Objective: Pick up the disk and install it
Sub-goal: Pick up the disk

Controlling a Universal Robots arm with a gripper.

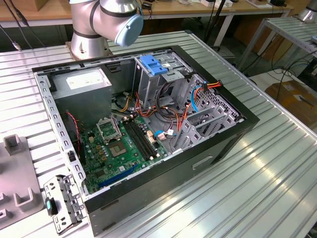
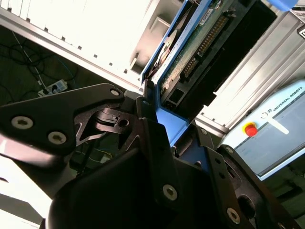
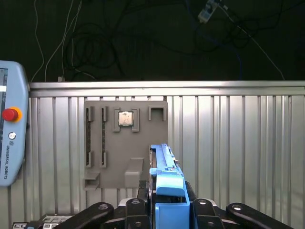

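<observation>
**The Gripper Is Holding the Disk**

The gripper (image 3: 167,212) is holding the disk (image 3: 164,174) between its black fingers (image 3: 136,210). The disk is standing on its thin edge, with a blue rail running along it. In the second wrist view, the disk is showing a green side with small parts on it.

In the first wrist view, the disk is hanging above the ribbed metal table (image 3: 238,143). A grey tray (image 3: 143,143) is lying on that table, and a little square chip (image 3: 126,118) is sitting in it. A control box (image 3: 9,143) with a red button (image 3: 9,114) is resting beside the tray.

In the exterior view, an open computer case (image 1: 198,163) is sitting on the table. A green board (image 1: 124,144) is lying inside it, near a grey cage (image 1: 163,79) with a blue top. The arm (image 1: 104,20) is rising behind the case.
</observation>
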